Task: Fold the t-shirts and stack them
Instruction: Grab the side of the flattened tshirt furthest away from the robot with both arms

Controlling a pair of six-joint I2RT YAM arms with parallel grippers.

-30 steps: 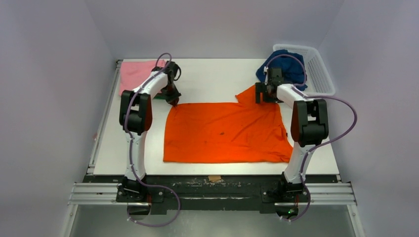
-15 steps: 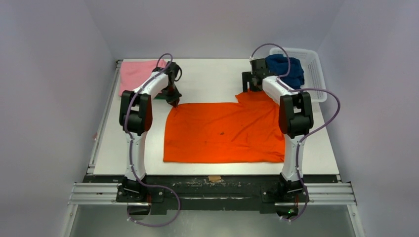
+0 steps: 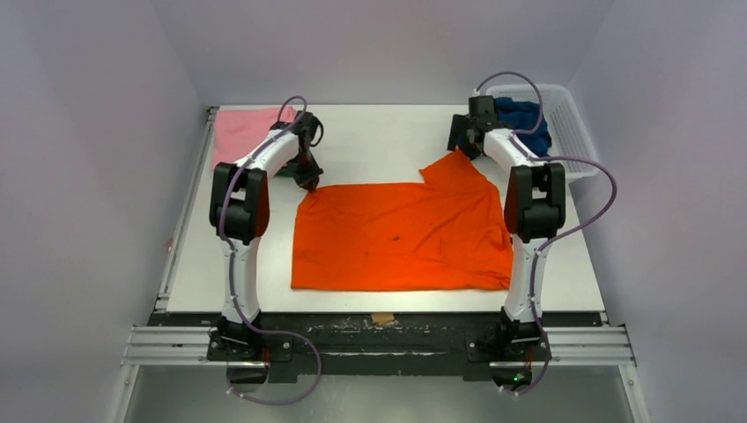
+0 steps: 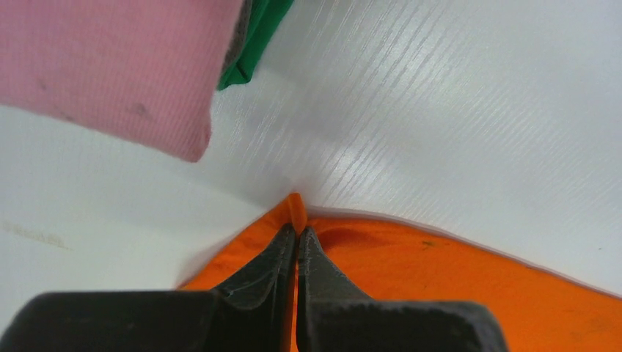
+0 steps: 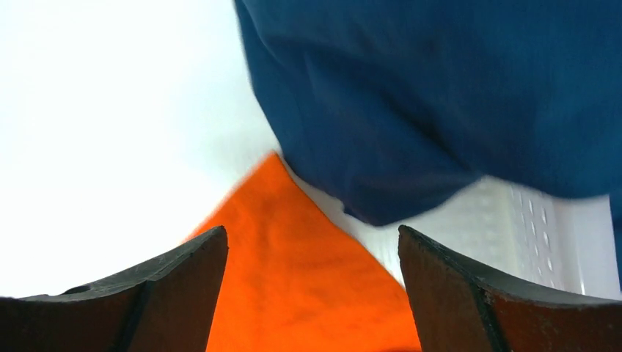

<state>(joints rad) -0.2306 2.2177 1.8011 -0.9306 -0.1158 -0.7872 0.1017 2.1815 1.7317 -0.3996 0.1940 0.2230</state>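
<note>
A bright orange t-shirt [image 3: 401, 236] lies spread flat on the white bench [image 3: 379, 141], its long side running left to right. The left gripper [image 4: 296, 235] is clamped on its far left corner. The right gripper [image 5: 312, 242] hovers wide open over the far right sleeve tip [image 5: 275, 165], with the navy t-shirt [image 5: 440, 95] just beyond.

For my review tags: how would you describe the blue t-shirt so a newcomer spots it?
At the table's far right corner sits a white mesh basket. The navy t-shirt is bunched in it, spilling over its left rim. It is the only blue garment; the orange t-shirt lies flat, the pink t-shirt folded far left.
</note>
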